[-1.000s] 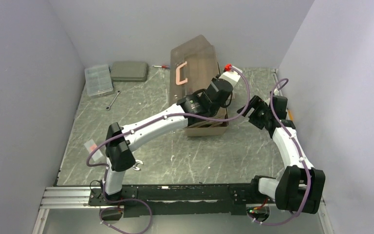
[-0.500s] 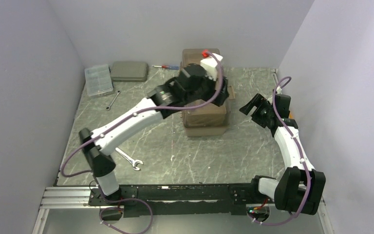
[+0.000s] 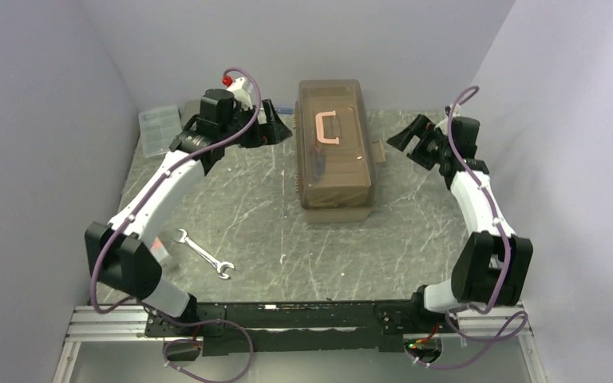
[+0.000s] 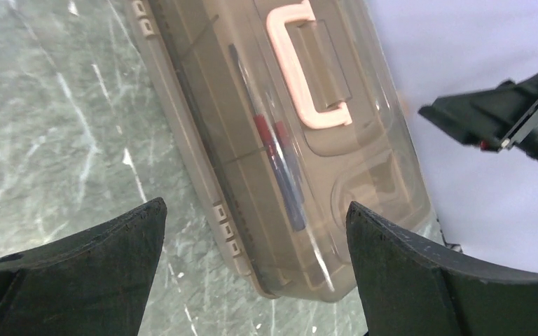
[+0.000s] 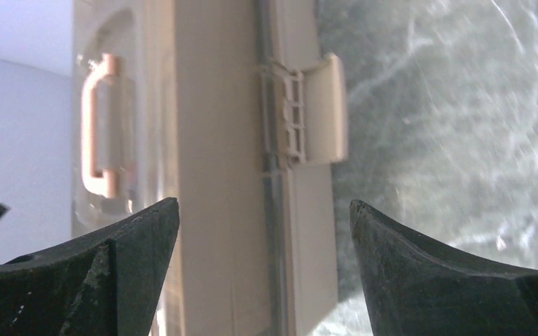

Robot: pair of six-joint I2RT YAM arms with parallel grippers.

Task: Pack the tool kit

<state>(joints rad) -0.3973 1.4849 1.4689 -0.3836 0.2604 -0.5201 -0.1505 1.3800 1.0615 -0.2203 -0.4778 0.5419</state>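
Your left fingers (image 4: 91, 252) spread wide, gripping nothing | your right fingers (image 5: 112, 259) spread too, empty | large taupe plastic toolbox (image 3: 334, 159), smoky lid down, sits mid-desk (image 3: 271, 231) between them

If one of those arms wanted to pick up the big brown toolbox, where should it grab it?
Probably the pink handle on the toolbox lid, reached from straight above: it sits about mid-lid, so the box should hang level, and its bar is slim enough to close around. It lies flat though, and the side latch sticks out, so the lid may be unfastened.
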